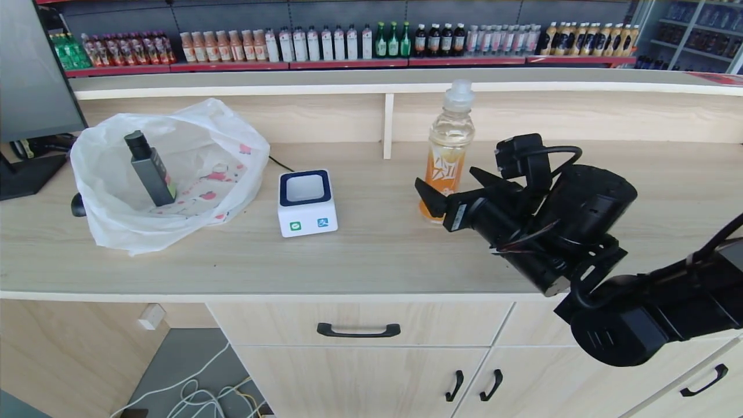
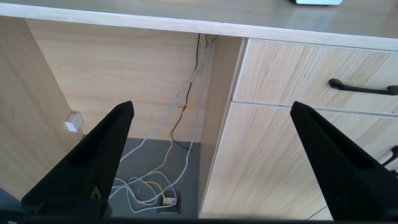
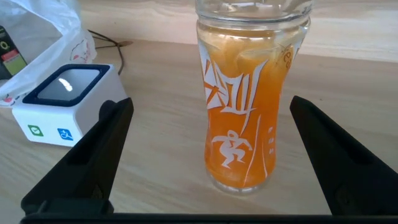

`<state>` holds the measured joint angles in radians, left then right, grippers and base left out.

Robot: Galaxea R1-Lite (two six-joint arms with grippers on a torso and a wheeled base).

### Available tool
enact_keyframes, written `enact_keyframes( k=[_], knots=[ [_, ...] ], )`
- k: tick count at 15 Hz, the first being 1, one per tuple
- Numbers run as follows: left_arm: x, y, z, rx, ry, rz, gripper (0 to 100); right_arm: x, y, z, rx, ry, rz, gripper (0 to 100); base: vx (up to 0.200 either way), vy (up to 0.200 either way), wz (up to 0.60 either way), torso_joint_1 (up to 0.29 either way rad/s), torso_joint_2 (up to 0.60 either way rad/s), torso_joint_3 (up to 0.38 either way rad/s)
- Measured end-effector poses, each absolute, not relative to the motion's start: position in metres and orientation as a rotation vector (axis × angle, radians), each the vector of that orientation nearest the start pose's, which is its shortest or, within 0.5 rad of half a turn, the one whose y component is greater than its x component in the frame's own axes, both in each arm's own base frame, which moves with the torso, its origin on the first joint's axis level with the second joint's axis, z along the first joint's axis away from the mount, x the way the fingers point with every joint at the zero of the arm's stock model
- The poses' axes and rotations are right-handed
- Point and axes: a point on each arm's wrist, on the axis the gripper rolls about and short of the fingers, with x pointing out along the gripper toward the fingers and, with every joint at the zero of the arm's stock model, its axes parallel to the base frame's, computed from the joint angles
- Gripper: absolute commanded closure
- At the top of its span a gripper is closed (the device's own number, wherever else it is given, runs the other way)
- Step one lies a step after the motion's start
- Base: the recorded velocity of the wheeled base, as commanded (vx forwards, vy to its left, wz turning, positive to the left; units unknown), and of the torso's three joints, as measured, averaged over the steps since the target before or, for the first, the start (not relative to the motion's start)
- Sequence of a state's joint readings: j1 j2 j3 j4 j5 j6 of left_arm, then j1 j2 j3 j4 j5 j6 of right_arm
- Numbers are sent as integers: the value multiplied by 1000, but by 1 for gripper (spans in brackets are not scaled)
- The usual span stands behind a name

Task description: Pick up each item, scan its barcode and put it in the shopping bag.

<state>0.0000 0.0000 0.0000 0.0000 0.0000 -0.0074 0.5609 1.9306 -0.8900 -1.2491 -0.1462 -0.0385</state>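
You are looking at a pale wood counter [image 1: 377, 255] with a raised ledge [image 1: 551, 88] along its far edge. Behind it, a long red shelf [image 1: 348, 62] carries a row of drinks.

The bottle [image 1: 448, 152] of orange drink stands upright on the counter, right of centre, near the ledge. Your right claw [image 3: 211, 109] is level with its lower half. The two fingers are spread wide to either side of it and are not touching it.

The white scanner [image 1: 306, 202] with the dark blue top sits just left of the middle. A thin black cord [image 1: 281, 163] runs from behind it toward the bag.

Further left, the white shopping bag [image 1: 232, 174] lies open on the counter. A grey box with a black cap [image 1: 150, 169] leans inside it. A dark monitor [image 1: 32, 69] stands at the far left edge.

Your left claw [image 2: 211, 106] hangs just above counter height with its fingers wide apart and nothing between them. It faces the open bay beside the drawers [image 2: 311, 74], where loose cables [image 2: 155, 186] lie on the grey floor.
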Motion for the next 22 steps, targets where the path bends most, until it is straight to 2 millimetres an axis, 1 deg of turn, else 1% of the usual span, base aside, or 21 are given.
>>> enact_keyframes(
  k=[2,6,9,15,19,22],
  knots=[
    [-23,0,75,-7,0,0,0,316,191,190,39,-218,400,0,0,0,0,0,0,0],
    [-23,0,75,-7,0,0,0,327,193,183,34,-207,382,0,0,0,0,0,0,0],
    [-23,0,75,-7,0,-1,0,333,195,181,36,-211,365,0,0,0,0,0,0,0],
    [-23,0,75,-7,0,0,0,352,202,186,63,-234,230,0,0,0,0,0,0,0],
    [-23,0,75,-7,0,0,0,360,207,189,79,-252,178,0,0,0,0,0,0,0],
    [-23,0,76,-7,0,0,0,366,210,191,60,-260,152,0,0,0,0,0,0,0]
  ],
)
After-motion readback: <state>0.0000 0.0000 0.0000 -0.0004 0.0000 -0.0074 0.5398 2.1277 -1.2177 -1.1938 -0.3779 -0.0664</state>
